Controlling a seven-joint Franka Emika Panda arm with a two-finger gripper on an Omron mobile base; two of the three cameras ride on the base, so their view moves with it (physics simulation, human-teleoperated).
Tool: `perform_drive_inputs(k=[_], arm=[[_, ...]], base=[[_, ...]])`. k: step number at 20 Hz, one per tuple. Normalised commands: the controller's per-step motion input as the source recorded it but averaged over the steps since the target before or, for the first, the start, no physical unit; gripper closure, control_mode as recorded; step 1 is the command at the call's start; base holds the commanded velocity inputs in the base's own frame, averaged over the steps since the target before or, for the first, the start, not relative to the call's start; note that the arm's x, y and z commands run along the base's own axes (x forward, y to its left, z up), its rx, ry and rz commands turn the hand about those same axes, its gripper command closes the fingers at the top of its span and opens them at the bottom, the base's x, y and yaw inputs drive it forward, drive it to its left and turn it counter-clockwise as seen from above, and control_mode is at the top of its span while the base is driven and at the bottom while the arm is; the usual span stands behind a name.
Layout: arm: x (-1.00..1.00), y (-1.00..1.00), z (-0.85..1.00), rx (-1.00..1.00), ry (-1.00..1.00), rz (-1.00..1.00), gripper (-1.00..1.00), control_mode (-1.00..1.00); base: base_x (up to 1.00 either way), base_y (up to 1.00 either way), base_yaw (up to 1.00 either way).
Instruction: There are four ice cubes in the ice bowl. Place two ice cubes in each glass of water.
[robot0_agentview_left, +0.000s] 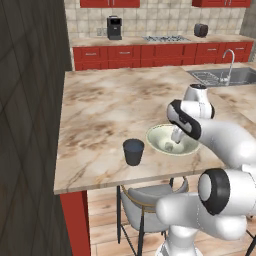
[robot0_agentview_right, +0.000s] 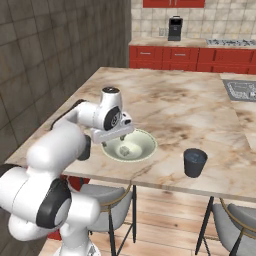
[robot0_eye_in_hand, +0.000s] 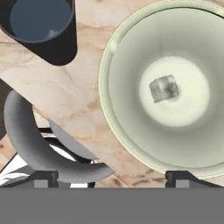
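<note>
The gripper (robot0_eye_in_hand: 111, 177) is hovering over the near rim of the bowl (robot0_eye_in_hand: 127, 144), jaws standing wide apart and holding nothing. One cube (robot0_eye_in_hand: 164, 89) is lying at the bowl's centre, ahead of the fingertips and toward the right one in the hand view; being cubic, it is offering no long axis to align with. The cube is looking translucent, glassy and grey-white, with soft edges. The bowl is wide, shallow, round and smooth, pale cream-green. A dark blue-grey cup (robot0_eye_in_hand: 39, 26), slightly tapered, is standing on the veined marble counter (robot0_agentview_left: 100, 105) just beside the bowl, its water surface flat. Judged next: descending onto the cube.
</note>
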Motion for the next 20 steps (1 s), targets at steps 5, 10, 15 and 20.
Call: perform_drive_inputs(k=[5, 10, 15, 20], arm=[[0.43, 0.00, -0.38, 0.00, 0.01, 0.09, -1.00, -1.00], [0.40, 0.00, -0.29, 0.00, 0.01, 0.08, -1.00, -1.00], [0.23, -0.08, -0.27, 0.00, 0.02, 0.05, -1.00, -1.00], [0.24, -0.02, -0.33, 0.00, 0.00, 0.02, -1.00, -1.00]], base=[[0.00, 0.00, 0.00], [0.00, 0.00, 0.00], [0.00, 0.00, 0.00], [0.00, 0.00, 0.00]])
